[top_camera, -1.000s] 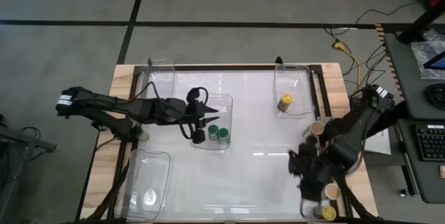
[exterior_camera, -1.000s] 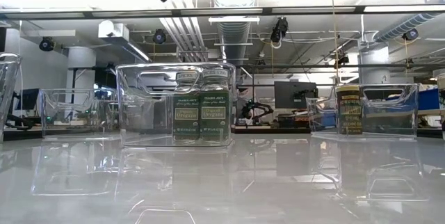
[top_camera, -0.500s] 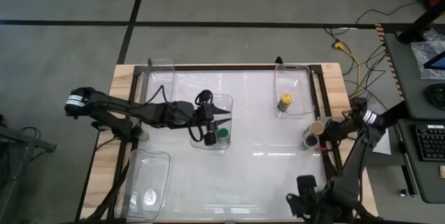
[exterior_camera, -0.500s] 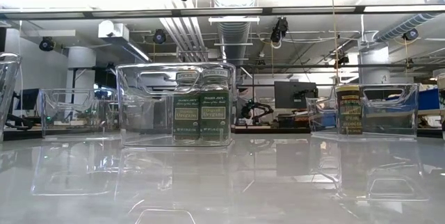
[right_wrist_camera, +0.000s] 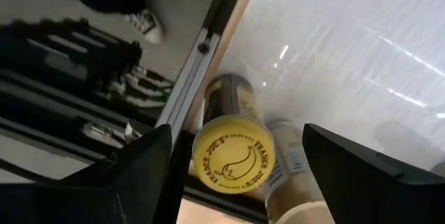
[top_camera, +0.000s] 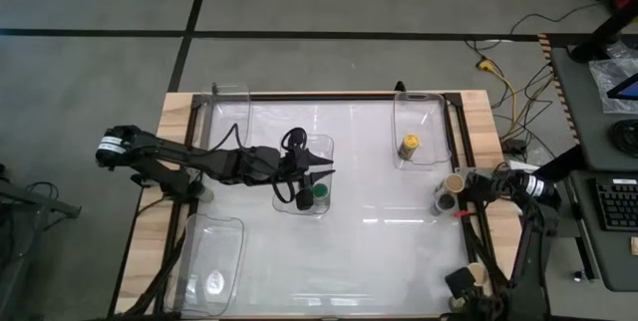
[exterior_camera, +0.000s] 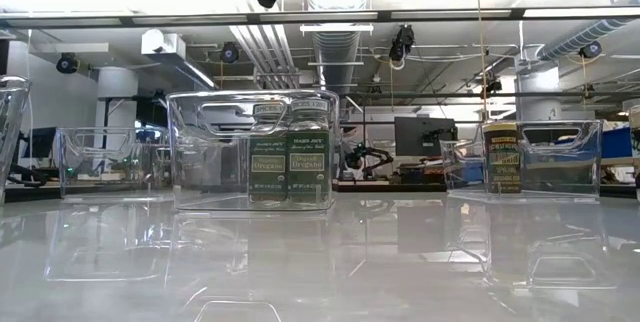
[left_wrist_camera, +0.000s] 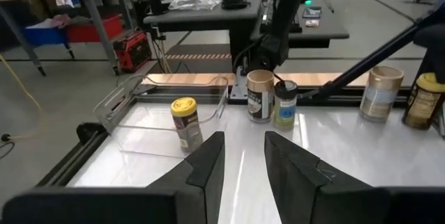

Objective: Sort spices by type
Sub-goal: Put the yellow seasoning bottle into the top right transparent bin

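Two green-lidded jars [exterior_camera: 268, 167] [exterior_camera: 308, 167] stand upright in the clear middle bin [top_camera: 295, 205]. From above only one green lid [top_camera: 320, 192] shows. My left gripper [top_camera: 324, 169] hovers above that bin, nearly closed and empty [left_wrist_camera: 243, 158]. A yellow-lidded jar [top_camera: 409, 146] stands in the far right bin [top_camera: 419, 102]. My right gripper [top_camera: 463, 287] is at the table's near right corner. It is wide open above a second yellow-lidded jar [right_wrist_camera: 233, 153], one finger [right_wrist_camera: 142, 172] on each side, apart from it. A tan-lidded jar [top_camera: 454, 182] and a dark-lidded jar [top_camera: 443, 201] stand at the right edge.
Two more clear bins stand at the far left [top_camera: 231, 102] and near left [top_camera: 214, 261]. A tan-lidded jar [top_camera: 478, 274] stands close to the yellow one at the near right corner. The table's metal rail [right_wrist_camera: 201, 57] runs beside them.
My right gripper has swung toward the table's near right corner and now stands over the yellow-lidded jar there. My left gripper has gone a little toward the table's right edge, over the middle bin, covering one green lid. The jars have not moved.
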Robot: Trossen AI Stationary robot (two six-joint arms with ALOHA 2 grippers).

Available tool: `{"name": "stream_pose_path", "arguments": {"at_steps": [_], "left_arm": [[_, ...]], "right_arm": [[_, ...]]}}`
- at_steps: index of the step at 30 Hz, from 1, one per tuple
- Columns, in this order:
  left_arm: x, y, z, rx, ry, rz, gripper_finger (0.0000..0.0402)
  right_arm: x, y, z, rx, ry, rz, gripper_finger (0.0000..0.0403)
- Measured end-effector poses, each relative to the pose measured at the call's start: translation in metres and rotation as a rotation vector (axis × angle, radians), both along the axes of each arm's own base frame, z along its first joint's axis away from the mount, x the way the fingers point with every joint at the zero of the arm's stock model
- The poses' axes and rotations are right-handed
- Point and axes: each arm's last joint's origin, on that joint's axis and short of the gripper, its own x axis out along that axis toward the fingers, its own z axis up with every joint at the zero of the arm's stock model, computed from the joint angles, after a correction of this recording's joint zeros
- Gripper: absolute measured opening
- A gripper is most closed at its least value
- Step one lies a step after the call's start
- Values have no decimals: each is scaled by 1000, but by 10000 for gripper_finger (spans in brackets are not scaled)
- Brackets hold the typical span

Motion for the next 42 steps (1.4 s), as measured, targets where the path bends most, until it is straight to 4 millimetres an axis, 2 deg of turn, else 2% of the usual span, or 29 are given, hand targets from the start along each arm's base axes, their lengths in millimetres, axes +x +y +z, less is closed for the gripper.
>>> {"name": "stream_pose_path", "arguments": {"at_steps": [6,10,14,24,32,42], "left_arm": [[0,0,0,-31,-6,6,88],[1,0,-2,-49,-1,10,88],[0,-1,-2,-53,-2,8,88],[0,-1,-2,-53,-2,8,88],[0,-1,-2,-52,7,8,88],[9,-2,-17,-46,53,10,88]], "right_arm": [[-1,4,-10,-30,44,10,342],[-4,4,-17,-75,97,76,353],[-9,1,-23,-141,149,80,352],[-9,2,-34,-121,150,111,338],[-9,4,-37,-91,151,107,314],[-9,4,-38,-88,146,118,246]]}}
